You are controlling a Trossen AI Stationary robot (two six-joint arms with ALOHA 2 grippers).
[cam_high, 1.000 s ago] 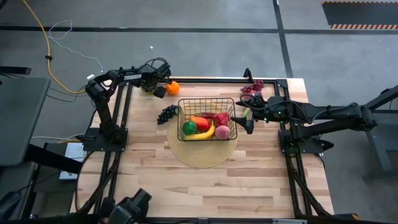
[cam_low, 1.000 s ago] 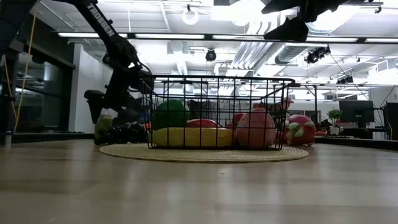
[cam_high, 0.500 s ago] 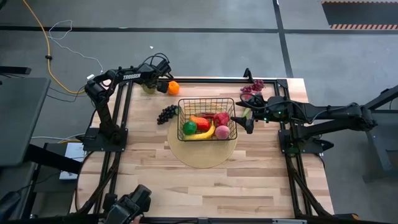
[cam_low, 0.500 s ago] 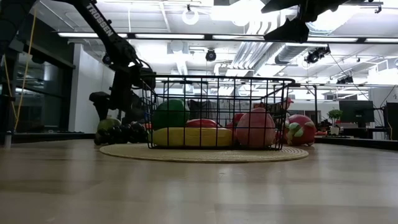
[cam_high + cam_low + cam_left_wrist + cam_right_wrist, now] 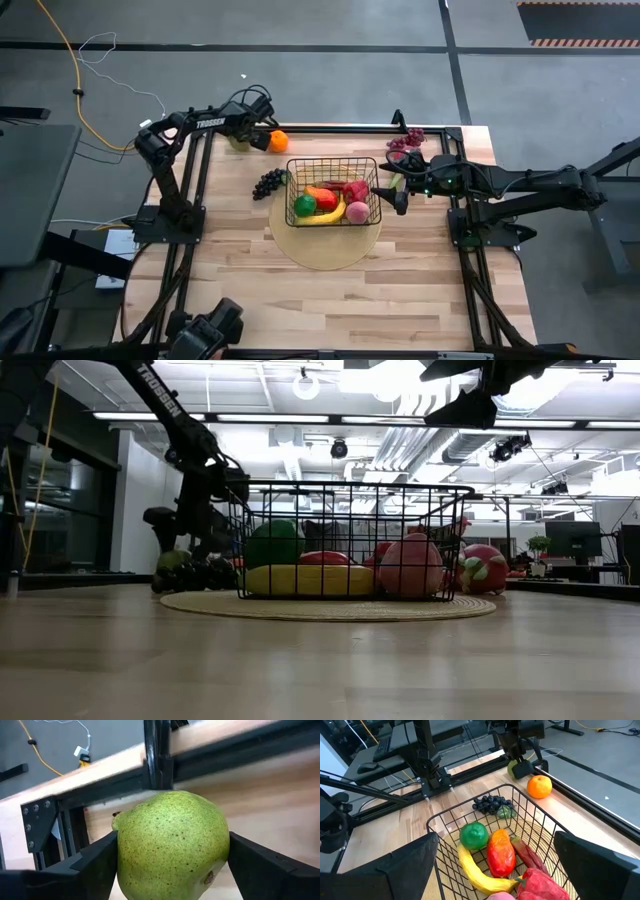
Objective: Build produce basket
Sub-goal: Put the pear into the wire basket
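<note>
A: From above, where does everything sit?
B: The basket [image 5: 333, 191] stands on a round mat [image 5: 325, 250] mid-bench, toward the far edge, with a banana [image 5: 322, 217], mango [image 5: 322, 197] and green ball [image 5: 304, 206] already inside. Dark grapes [image 5: 268, 182] lie just beside its left wall. The left tool [image 5: 243, 138] is down at the far-left corner over a pear [image 5: 238, 142], with the orange [image 5: 279, 141] just beside it. The right tool [image 5: 396, 194] hangs open off the basket's right side, waiting.

A: And level across the bench?
B: The pear [image 5: 172, 560] rests low on the bench, left of the basket [image 5: 350, 540], with the left arm down on it.

A: The left wrist view?
B: The pear [image 5: 172, 845] fills the space between the two fingers [image 5: 95, 865]. They flank its widest part and already grip it.

A: The right wrist view?
B: It looks across the basket [image 5: 485, 825] at the left tool [image 5: 522, 765] bent over the pear [image 5: 514, 766], orange [image 5: 539, 786] alongside.

A: How to do this well?
B: I'd keep hold squarely on the belly, firmly since the skin looks smooth and rounded, lift straight up clear of the orange, then carry it over the rim to the free spot near the green ball.
</note>
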